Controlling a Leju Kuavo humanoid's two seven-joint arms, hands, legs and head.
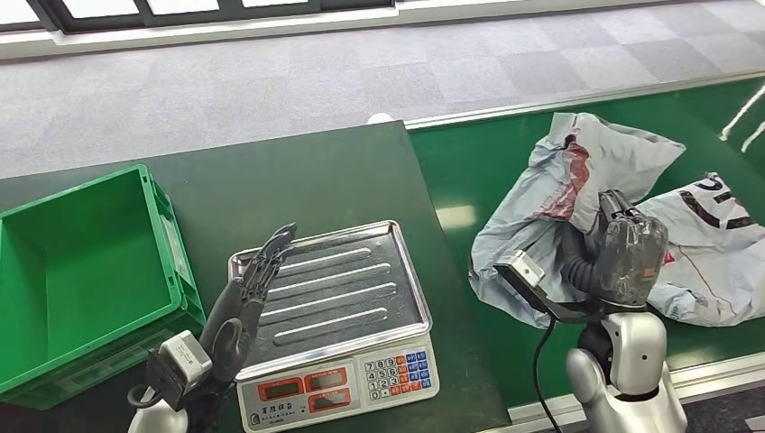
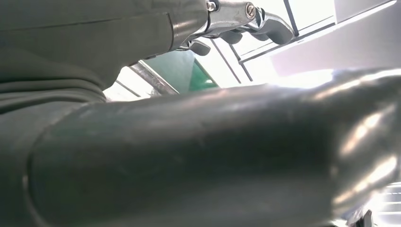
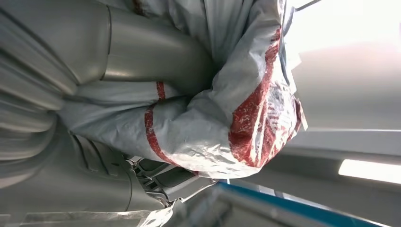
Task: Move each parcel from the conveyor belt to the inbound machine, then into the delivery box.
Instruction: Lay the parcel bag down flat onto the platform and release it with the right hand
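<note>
From the head view, a crumpled grey plastic mailer parcel with red print is being gripped by the right hand on the green conveyor belt. A second grey plastic parcel with black lettering is lying just beside it on the belt. The left hand is being held released, fingers stretched out, at the near left corner of the silver ribbed weighing tray of the inbound scale with its keypad front. An empty green plastic crate is sitting to the left on the dark table.

In the left wrist view, the left hand is blurred; its state cannot be told.

In the right wrist view, the grey-and-red parcel is being clasped against the right hand, its film bunched around the thumb.
</note>
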